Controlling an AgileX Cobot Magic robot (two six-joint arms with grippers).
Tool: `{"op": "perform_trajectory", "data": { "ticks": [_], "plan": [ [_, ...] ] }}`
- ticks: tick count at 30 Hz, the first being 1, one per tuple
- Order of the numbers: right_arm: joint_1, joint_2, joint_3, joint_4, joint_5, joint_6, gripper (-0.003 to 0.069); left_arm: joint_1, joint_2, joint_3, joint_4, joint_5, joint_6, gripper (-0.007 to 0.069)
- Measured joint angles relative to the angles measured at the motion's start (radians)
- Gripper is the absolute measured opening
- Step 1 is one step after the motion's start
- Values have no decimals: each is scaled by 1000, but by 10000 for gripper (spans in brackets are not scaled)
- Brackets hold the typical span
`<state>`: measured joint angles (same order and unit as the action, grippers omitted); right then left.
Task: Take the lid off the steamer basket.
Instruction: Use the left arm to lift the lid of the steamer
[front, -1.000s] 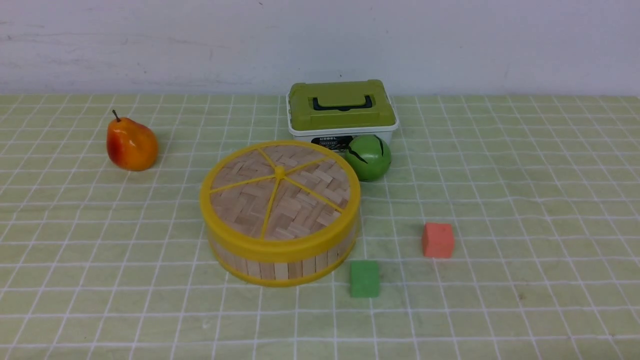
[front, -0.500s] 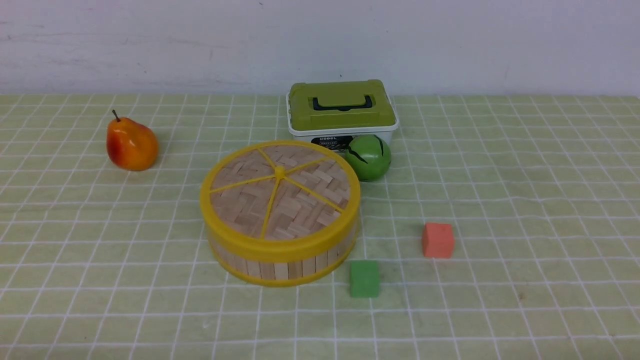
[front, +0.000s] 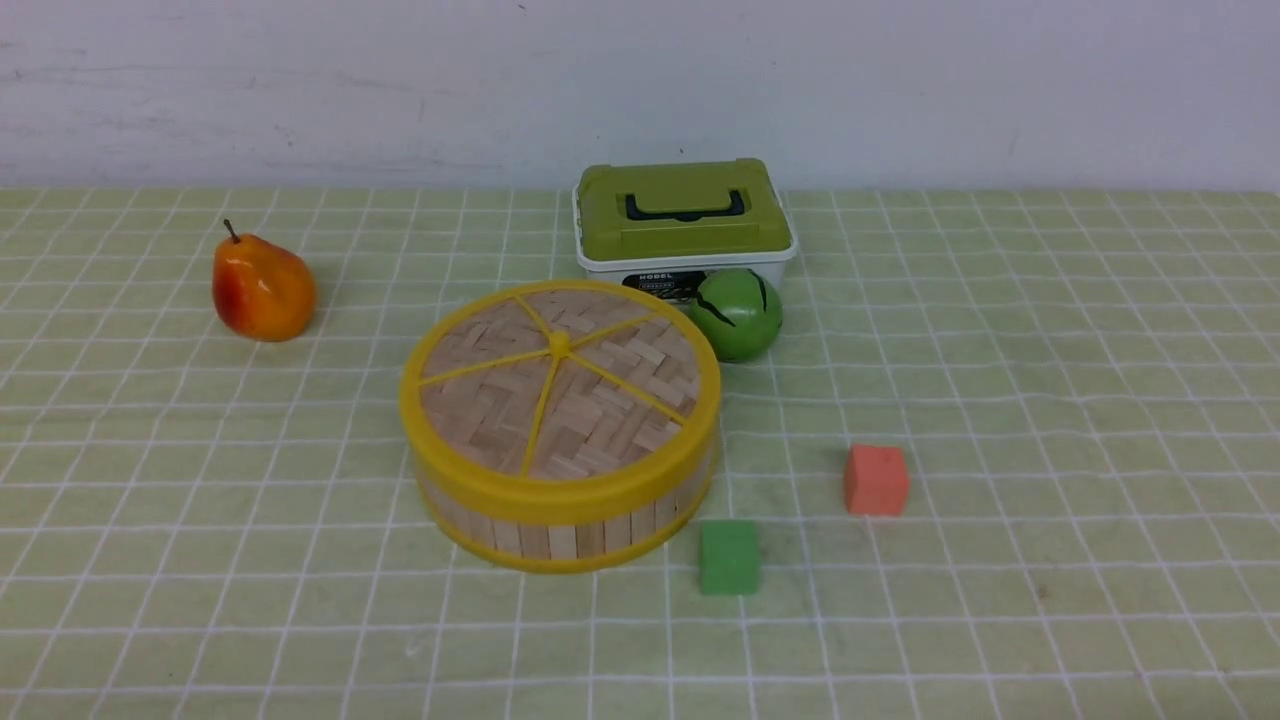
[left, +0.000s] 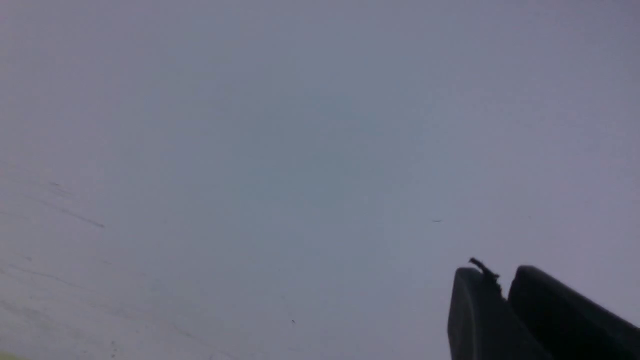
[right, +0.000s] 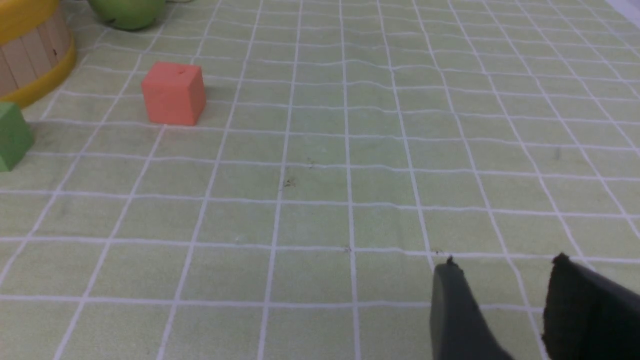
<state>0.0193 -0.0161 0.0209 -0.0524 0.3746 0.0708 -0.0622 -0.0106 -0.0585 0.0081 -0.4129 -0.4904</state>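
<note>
Right gripper (right: 504, 292) hangs part-open and empty, right of the steamer basket (front: 560, 538); left gripper (left: 502, 305) slightly open, empty. The lid (front: 590, 400) sits on it, mid-tabletop (front: 1050, 350); left arm already rising, so next reach its rim.

Tablecloth (front: 1000, 350): pale yellow-green, thin white grid.
Wall (front: 300, 90): plain grey-white, faint scuffs.
Lid (front: 560, 385): light wood strips in a herringbone weave; thick yellow rim, five yellow spokes, yellow centre knob.
Steamer basket (front: 560, 540): vertical pale-wood slats between yellow bands.
Pear (front: 262, 290): orange-yellow, red blush on one side, dark stem.
Box (front: 685, 235): white body, olive-green top, black handle, black label with white lettering.
Ball (front: 738, 315): glossy green, jagged black streaks.
Orange-red cube (front: 876, 480): plain.
Green cube (front: 729, 557): plain.
Left gripper (left: 500, 280): black.
Right gripper (right: 505, 262): dark grey to black.
</note>
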Motion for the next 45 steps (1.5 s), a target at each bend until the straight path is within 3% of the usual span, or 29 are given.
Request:
{"op": "perform_trajectory", "data": {
  "ticks": [4, 5, 9, 14, 19, 23, 26, 35, 40, 44, 45],
  "plan": [
    [0, 0, 0, 0, 0, 0, 241, 0, 72, -223, 9, 249, 57, 36],
    [0, 0, 0, 0, 0, 0, 241, 0, 171, -362, 10, 407, 107, -13],
    [0, 0, 0, 0, 0, 0, 241, 0, 417, -576, 12, 548, 183, -13],
    [0, 0, 0, 0, 0, 0, 241, 0, 717, -739, 1, 568, 203, -13],
    [0, 0, 0, 0, 0, 0, 241, 1, 1020, -964, -98, 786, 221, -13],
    [0, 0, 0, 0, 0, 0, 241, -9, 1237, -1174, -206, 1050, 356, -13],
    [0, 0, 0, 0, 0, 0, 241, -97, 1478, -1383, -213, 1293, 437, -13],
    [0, 0, 0, 0, 0, 0, 241, -353, 1826, -1753, 51, 1446, 306, -13],
    [0, 0, 0, 0, 0, 0, 241, -385, 1905, -1813, 83, 1441, 295, -2],
    [0, 0, 0, 0, 0, 0, 241, -385, 1943, -1817, 76, 1417, 295, 94],
    [0, 0, 0, 0, 0, 0, 241, -385, 1959, -1817, 74, 1401, 295, 171]
  ]
}}
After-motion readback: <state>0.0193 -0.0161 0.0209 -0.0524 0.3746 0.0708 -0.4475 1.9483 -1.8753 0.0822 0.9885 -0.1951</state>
